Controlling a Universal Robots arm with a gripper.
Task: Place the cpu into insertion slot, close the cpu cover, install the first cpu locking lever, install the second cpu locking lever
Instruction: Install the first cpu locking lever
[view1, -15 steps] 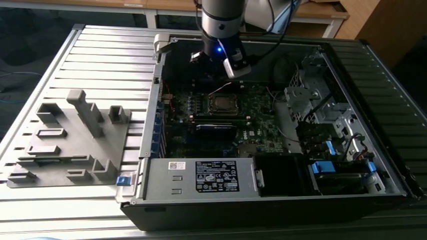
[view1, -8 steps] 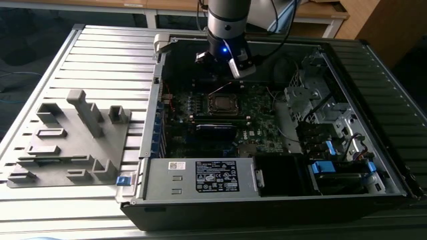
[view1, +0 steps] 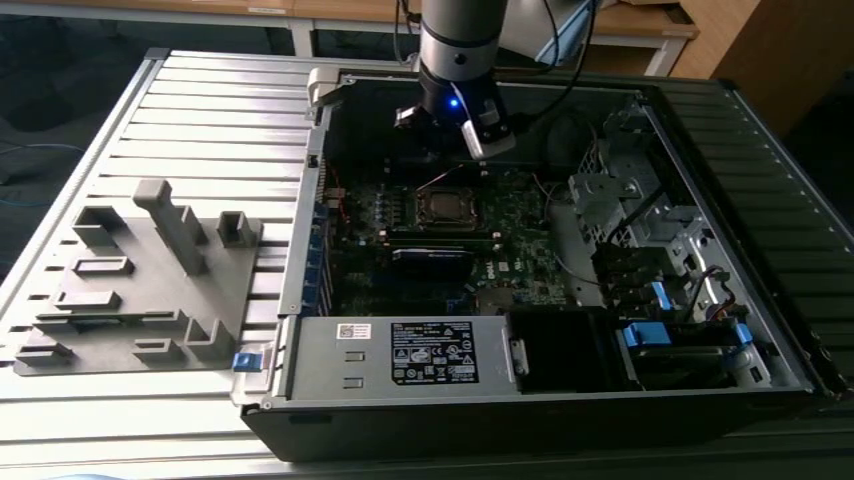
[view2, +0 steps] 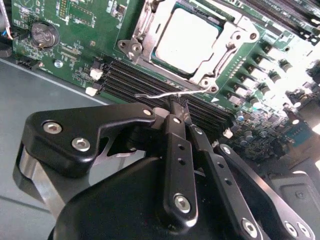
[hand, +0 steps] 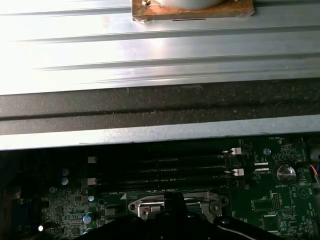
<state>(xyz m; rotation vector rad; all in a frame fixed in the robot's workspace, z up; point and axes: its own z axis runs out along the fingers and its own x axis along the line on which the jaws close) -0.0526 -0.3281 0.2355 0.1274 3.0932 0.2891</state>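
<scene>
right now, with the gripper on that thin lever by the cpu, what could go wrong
The gripper pinches the thin wire locking lever only at its very tips, so it may slip free. The memory slots lie just beyond the tips; a low sweep could scrape them. The cpu cover sits over the cpu, so a sprung lever might hit it.

- Open black metal computer case (view1: 534, 420): centre to right of the exterior view, on ribbed silver metal table (view1: 200, 110).
- Grey plastic fixture block (view1: 134, 280): lower left, beside the case.
- Silvery square cpu (view1: 442, 205): frame centre, inside the case, thin silver cpu cover (view2: 142, 27) framing it.
- Gripper (view2: 178, 105): over long black memory slots (view2: 135, 80) beside the cpu.
</scene>
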